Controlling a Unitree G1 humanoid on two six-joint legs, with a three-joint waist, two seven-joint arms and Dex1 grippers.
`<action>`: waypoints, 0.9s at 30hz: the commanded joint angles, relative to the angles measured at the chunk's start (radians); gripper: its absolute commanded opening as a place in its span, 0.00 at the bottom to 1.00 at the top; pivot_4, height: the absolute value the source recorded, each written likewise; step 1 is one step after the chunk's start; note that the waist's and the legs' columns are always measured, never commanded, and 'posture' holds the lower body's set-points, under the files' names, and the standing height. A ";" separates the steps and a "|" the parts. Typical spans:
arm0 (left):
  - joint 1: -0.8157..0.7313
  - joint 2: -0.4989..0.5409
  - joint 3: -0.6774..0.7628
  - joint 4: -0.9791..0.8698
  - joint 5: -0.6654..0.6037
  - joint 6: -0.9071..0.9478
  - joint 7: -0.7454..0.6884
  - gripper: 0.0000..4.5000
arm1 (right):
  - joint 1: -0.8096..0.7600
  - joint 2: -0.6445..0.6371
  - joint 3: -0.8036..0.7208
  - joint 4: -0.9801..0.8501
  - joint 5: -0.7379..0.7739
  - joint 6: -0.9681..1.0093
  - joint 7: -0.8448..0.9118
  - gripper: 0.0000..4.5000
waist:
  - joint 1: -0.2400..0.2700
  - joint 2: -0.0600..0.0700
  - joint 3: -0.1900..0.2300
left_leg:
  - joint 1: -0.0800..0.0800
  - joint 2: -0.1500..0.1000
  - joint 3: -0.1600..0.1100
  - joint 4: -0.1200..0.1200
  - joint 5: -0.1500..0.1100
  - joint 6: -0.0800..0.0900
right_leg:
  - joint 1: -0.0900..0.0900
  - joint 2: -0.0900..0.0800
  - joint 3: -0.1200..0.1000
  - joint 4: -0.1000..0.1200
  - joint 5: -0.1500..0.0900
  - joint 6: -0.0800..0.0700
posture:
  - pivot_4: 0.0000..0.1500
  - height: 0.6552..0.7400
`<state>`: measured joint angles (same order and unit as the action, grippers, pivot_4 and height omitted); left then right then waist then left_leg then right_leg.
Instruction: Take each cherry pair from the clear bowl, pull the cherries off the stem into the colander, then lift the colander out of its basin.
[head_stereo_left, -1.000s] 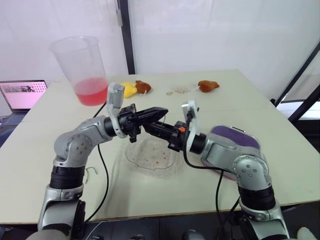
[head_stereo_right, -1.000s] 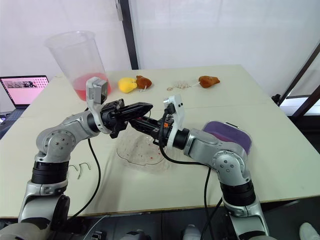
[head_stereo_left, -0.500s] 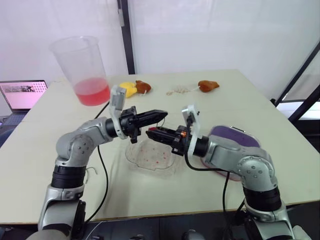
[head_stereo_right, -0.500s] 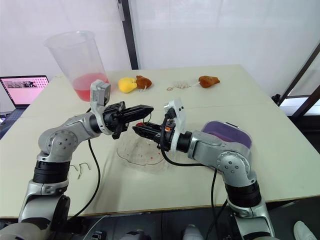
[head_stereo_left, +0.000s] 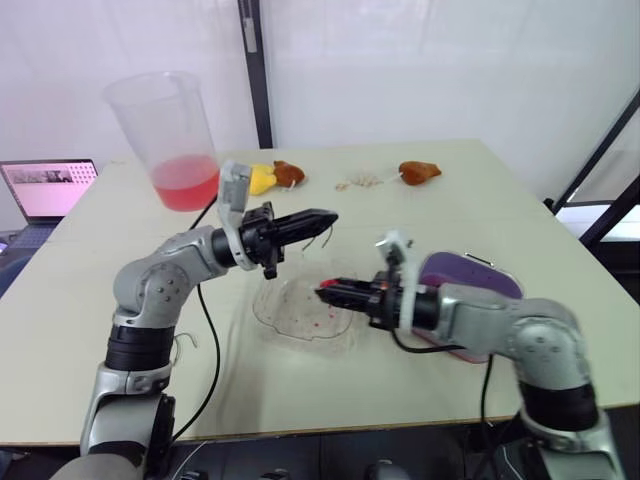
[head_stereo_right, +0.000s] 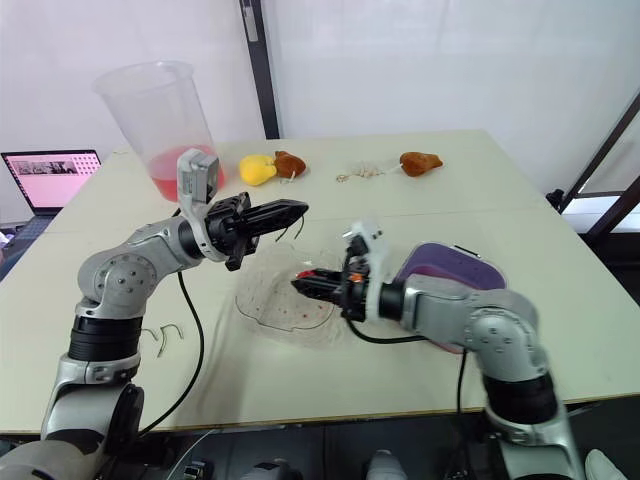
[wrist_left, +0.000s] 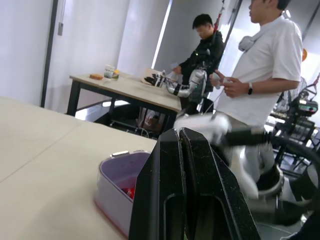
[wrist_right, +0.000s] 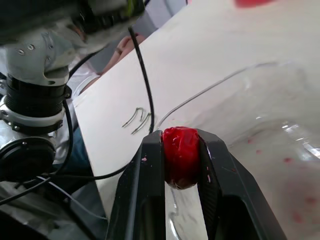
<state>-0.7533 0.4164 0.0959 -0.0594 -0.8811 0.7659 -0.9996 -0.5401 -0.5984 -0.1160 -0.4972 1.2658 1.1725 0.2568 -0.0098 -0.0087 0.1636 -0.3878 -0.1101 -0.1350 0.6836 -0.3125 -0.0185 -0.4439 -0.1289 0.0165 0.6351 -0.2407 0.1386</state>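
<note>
The right jaws are clenching a cherry (wrist_right: 180, 157) with the bowl (head_stereo_left: 270, 320) beneath them while the left jaws are pinching the stem (head_stereo_left: 321, 235), so the cherry needs carrying fully over the colander (head_stereo_left: 475, 272) behind them before releasing.

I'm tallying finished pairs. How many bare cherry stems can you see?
3. One stem hangs from the shut left pincer; two more stems lie side by side on the table beside the left arm. Others may be hidden.
</note>
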 joint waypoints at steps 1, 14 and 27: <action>0.003 0.026 0.038 -0.019 -0.004 -0.022 -0.002 0.00 | -0.006 -0.215 -0.134 -0.030 -0.014 0.006 0.112 0.15 | 0.000 0.000 0.000 | 0.000 0.000 0.000 0.000 0.000 0.000 | 0.000 0.000 0.000 0.000 0.000 0.000 | 1.00 1.00; 0.136 0.166 0.045 -0.032 0.081 -0.089 -0.054 0.00 | 0.224 -0.557 -0.039 0.253 -0.525 -0.305 0.502 0.15 | -0.005 0.001 0.000 | 0.002 0.002 0.006 -0.001 -0.001 0.002 | 0.000 0.001 0.002 -0.001 0.000 0.000 | 1.00 1.00; 0.203 0.245 0.101 -0.051 0.079 -0.081 -0.033 0.00 | 0.174 -0.469 -0.114 0.248 -0.488 -0.277 0.594 0.98 | 0.018 0.001 0.001 | 0.001 0.001 0.004 0.000 -0.001 0.002 | 0.001 0.000 0.002 -0.003 0.002 0.001 | 1.00 1.00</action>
<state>-0.5463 0.6396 0.1588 -0.0764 -0.7969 0.6891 -1.0379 -0.3334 -1.0687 -0.1693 -0.2138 0.7460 0.9087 0.8296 0.0082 -0.0077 0.1644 -0.3869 -0.1086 -0.1310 0.6833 -0.3137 -0.0166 -0.4431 -0.1288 0.0180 0.6322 -0.2392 0.1400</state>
